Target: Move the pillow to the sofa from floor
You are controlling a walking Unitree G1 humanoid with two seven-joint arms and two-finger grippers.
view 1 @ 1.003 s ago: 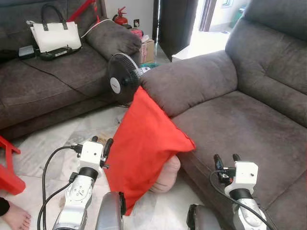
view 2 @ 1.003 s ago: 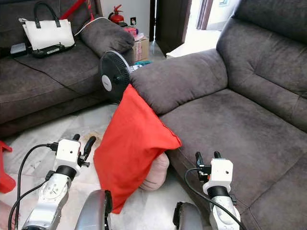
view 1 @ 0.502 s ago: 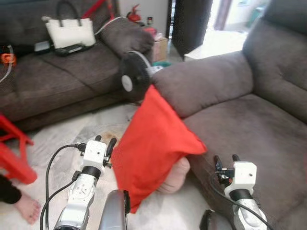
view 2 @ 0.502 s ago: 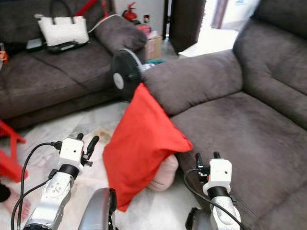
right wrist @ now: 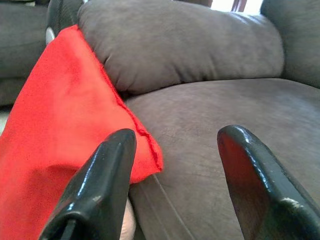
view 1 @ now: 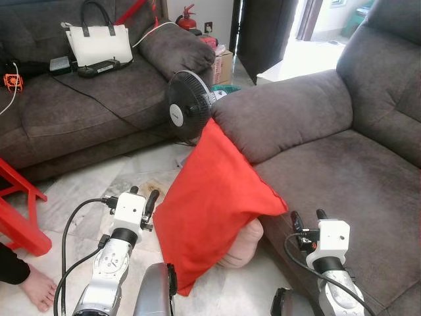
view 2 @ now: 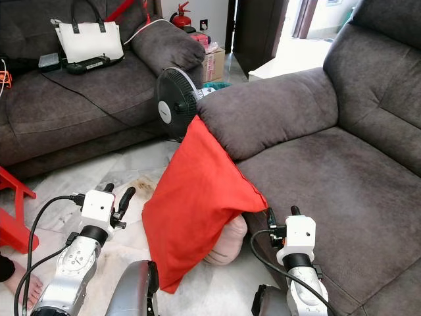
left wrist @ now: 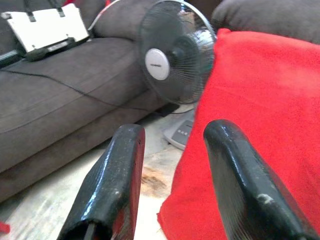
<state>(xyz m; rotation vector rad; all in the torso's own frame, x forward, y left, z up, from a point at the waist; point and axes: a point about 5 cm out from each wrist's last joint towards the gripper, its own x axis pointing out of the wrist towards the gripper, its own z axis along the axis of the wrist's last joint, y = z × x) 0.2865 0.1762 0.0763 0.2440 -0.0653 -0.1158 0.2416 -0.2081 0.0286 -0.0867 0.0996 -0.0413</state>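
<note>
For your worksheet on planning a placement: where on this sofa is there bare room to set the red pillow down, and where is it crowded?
Free: the wide seat cushion, bordered by the armrest and backrest. Crowded: the floor gap by the fan, where the red pillow leans, and the other sofa's seat near the white handbag.

Red pillow (view 1: 214,197), grey sofa (view 1: 329,158)
</note>
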